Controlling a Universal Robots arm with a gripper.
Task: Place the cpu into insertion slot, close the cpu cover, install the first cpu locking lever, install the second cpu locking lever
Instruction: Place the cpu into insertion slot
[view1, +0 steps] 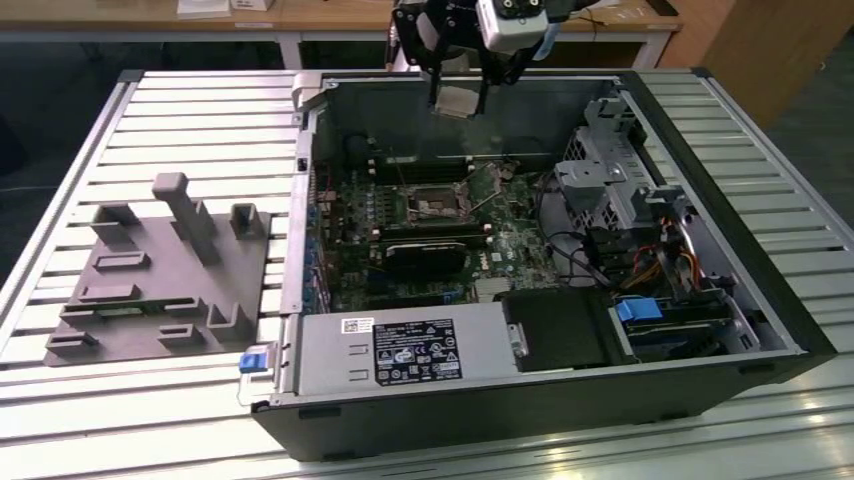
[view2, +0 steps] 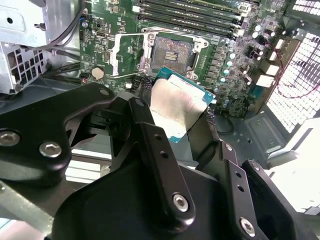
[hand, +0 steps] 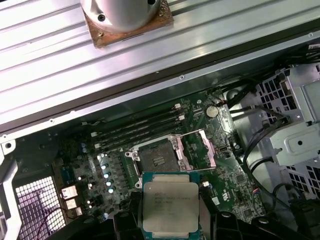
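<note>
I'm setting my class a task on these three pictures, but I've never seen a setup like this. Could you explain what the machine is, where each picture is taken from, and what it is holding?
This is one robot arm working over an opened computer case that lies on a slatted metal table. The exterior view comes from a camera off the arm and takes in the whole scene, including a grey moulded fixture beside the case. Both wrist views come from cameras riding on the arm, looking past its jaws. The jaws are shut on the cpu, a flat square chip with a silver top, held above the green circuit board. Below it the insertion slot is bare, and the cpu cover stands open beside it.
</note>
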